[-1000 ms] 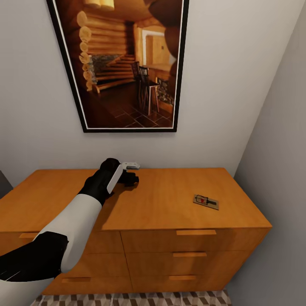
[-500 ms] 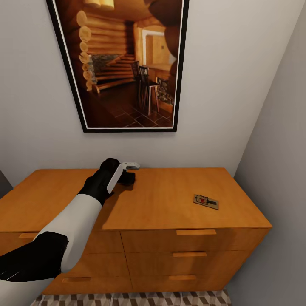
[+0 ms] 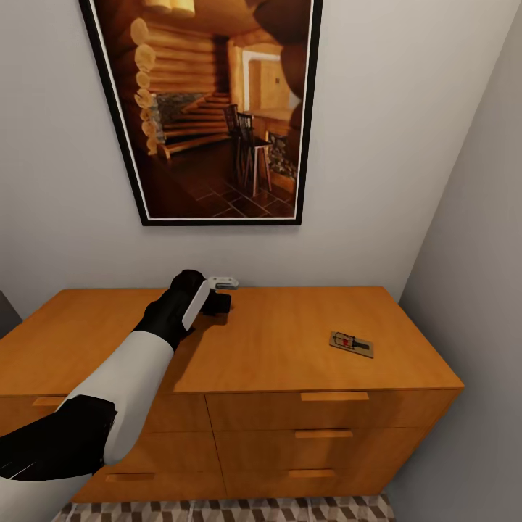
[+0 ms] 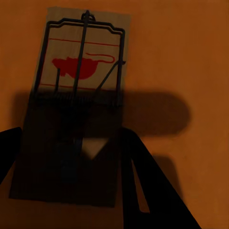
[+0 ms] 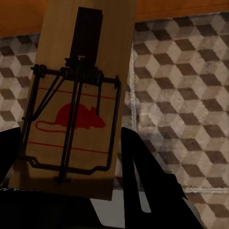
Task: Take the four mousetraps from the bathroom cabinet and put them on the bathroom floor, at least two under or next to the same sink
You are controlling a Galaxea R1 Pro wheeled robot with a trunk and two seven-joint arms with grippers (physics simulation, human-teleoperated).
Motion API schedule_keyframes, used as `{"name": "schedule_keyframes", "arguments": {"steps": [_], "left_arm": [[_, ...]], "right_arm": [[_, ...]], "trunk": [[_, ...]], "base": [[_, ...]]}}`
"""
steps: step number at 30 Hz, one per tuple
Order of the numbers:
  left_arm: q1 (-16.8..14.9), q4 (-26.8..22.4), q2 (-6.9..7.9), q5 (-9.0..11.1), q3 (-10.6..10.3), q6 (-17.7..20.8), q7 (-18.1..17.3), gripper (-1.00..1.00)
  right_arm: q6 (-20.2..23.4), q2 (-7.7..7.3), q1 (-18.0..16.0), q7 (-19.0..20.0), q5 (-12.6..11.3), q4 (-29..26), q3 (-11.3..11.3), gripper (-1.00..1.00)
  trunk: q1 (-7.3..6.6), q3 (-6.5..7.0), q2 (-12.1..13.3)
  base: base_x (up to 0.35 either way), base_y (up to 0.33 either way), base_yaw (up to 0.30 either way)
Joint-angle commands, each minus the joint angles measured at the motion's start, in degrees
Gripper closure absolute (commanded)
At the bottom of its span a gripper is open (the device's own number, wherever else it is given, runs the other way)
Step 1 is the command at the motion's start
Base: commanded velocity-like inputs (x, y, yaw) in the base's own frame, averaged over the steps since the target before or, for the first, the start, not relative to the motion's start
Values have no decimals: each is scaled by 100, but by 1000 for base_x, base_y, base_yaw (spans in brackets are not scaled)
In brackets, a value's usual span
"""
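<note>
Mousetraps, small flat brown wooden boards with dark wire: your right gripper (image 5: pixel 67 191) holds one (image 5: pixel 76 95) clamped above the cube-patterned tiled floor (image 5: pixel 181 95), your left gripper (image 4: pixel 71 191) straddles another (image 4: pixel 76 109), whether closed I cannot tell, and one (image 3: pixel 351 344) lies on the orange-brown wooden cabinet (image 3: pixel 290 341), far right.

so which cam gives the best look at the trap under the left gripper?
Left wrist view: the mousetrap lies flat on the cabinet top, between the left gripper fingers, wire and red mouse print clear. Head view: arm hides it. Right wrist view: a different trap.
</note>
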Motion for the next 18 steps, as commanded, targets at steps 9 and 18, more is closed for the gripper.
{"name": "schedule_keyframes", "arguments": {"steps": [9, 18], "left_arm": [[-1, 478, 3, 89, -10, 22, 41, 100], [-1, 22, 3, 93, -4, 35, 41, 100]], "right_arm": [[-14, 0, -3, 62, -28, 5, -48, 100], [-12, -1, -3, 59, -28, 5, -48, 100]], "trunk": [[0, -6, -2], [0, -6, -2]], "base": [[0, 0, 0], [0, 0, 0]]}}
